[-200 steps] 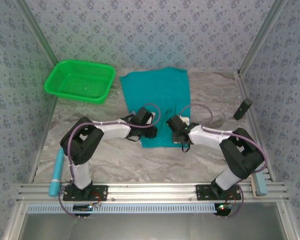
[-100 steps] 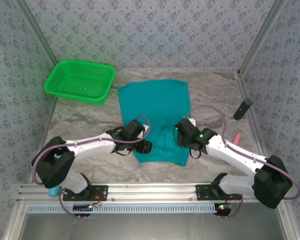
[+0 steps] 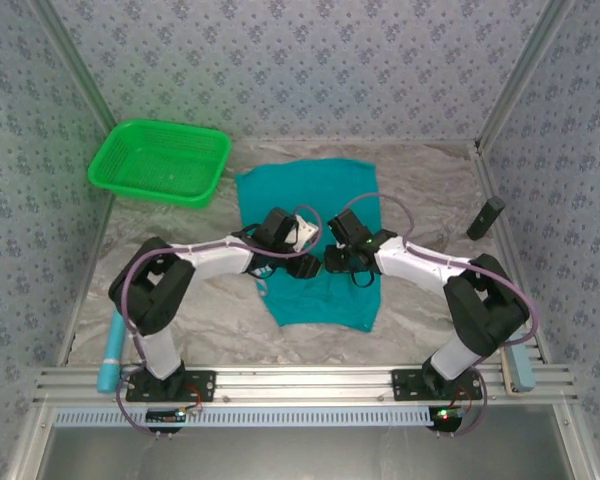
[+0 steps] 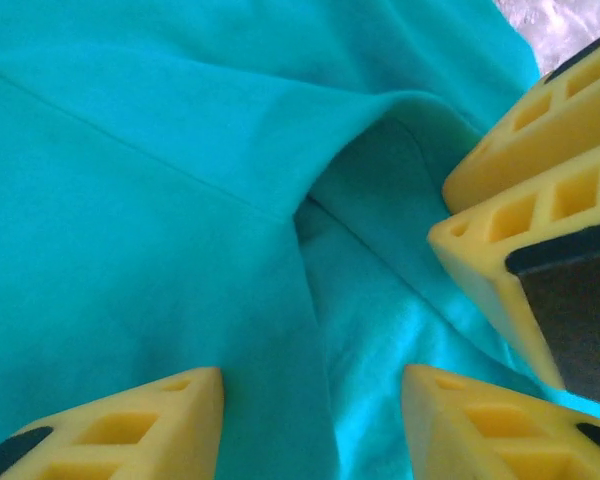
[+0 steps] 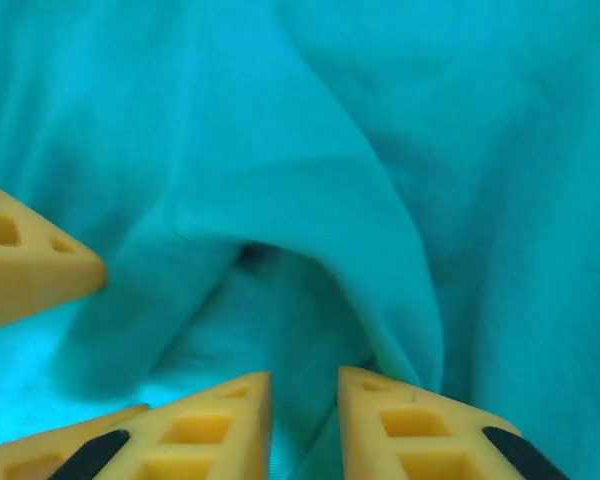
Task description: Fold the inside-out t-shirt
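A marbled table [image 3: 420, 185] sits inside a booth with patterned walls. A teal shirt [image 3: 310, 195] lies spread flat in the middle of the table, longer front to back than side to side. I can read no writing on it. A green mesh basket [image 3: 160, 160] sits at the far left, its corner near the shirt's far left corner.

Two arms reach inward from the near edge and meet over the middle of the shirt. The left gripper [image 4: 312, 400] has its jaws spread, both tips close above the cloth. A raised fold runs toward the gap between them, and nothing is grasped. The right gripper [image 5: 303, 385] faces it, just beside it. Its jaws are almost together, with a narrow slit left and a ridge of cloth rising right at the tips. I cannot tell whether they pinch that ridge.

A pale blue cylinder [image 3: 111, 350] lies at the near left edge. A short black stick [image 3: 486, 217] lies at the right.
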You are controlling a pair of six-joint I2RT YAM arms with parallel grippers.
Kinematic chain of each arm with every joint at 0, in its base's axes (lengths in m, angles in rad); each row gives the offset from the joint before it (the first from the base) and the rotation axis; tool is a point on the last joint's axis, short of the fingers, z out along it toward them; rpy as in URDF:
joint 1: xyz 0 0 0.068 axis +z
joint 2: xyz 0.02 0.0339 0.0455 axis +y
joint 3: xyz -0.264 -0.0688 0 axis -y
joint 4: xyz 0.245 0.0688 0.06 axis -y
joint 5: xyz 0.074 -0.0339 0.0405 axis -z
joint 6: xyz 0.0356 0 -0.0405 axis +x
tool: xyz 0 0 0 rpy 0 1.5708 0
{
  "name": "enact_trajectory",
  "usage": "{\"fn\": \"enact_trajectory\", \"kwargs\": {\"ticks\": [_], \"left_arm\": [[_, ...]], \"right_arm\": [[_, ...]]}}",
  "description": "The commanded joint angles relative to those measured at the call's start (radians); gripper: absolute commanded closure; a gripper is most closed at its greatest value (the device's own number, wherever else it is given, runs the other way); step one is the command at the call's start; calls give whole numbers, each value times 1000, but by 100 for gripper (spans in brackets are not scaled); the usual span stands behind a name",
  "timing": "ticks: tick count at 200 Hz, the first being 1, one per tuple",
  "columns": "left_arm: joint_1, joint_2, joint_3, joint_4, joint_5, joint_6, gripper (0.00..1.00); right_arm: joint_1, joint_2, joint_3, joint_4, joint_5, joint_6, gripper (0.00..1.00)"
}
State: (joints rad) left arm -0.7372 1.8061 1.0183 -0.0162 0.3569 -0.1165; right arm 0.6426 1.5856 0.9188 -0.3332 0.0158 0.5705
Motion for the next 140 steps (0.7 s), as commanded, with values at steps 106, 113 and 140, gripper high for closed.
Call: {"fn": "enact_trajectory", "kwargs": {"ticks": [106, 113, 140], "left_arm": [[-16, -94, 60, -13, 243, -12, 99], [-25, -114, 59, -45, 248, -22, 99], [-30, -145, 33, -66, 350, -74, 98]], "right_arm": [[-84, -266, -173, -12, 38, -200, 98], [-77, -294, -176, 7, -21, -245, 93], [-35, -369, -219, 121, -174, -242, 76]]}}
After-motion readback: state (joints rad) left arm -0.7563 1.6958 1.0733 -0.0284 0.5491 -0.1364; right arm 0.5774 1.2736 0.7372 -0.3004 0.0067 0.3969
